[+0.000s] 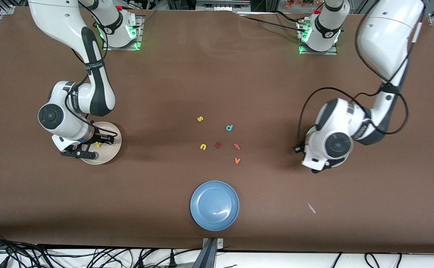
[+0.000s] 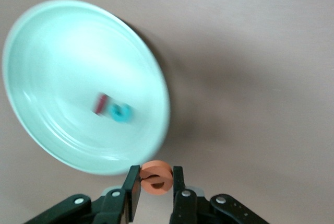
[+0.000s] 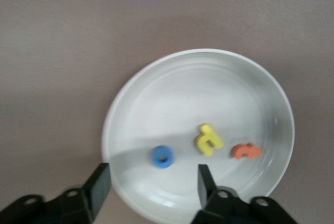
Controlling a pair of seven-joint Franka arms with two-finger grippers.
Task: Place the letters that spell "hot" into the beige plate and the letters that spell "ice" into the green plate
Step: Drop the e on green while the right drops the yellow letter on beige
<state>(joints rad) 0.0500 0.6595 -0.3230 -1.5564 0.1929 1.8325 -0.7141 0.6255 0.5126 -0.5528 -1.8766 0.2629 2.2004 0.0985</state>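
My left gripper (image 2: 155, 183) is shut on the orange "e" (image 2: 155, 176), in the air at the rim of the green plate (image 2: 47, 41). In that plate lie the dark red "i" (image 2: 101, 103) and the teal "c" (image 2: 121, 112). My right gripper (image 3: 154, 182) hangs open and empty over the beige plate (image 3: 156, 93). The blue "o" (image 3: 163, 157), yellow "h" (image 3: 208, 139) and orange "t" (image 3: 246, 151) lie in the beige plate. In the front view the left arm covers most of the green plate (image 1: 342, 160). The right gripper (image 1: 92, 146) is over the beige plate (image 1: 116, 149).
Loose letters lie mid-table: a yellow "s" (image 1: 200, 119), teal "d" (image 1: 229, 128), yellow "u" (image 1: 203, 146), a dark red letter (image 1: 218, 144), a pinkish-red letter (image 1: 237, 146) and an orange "v" (image 1: 237, 160). A blue plate (image 1: 214, 219) sits nearer the front camera. A white scrap (image 1: 311, 207) lies beside it.
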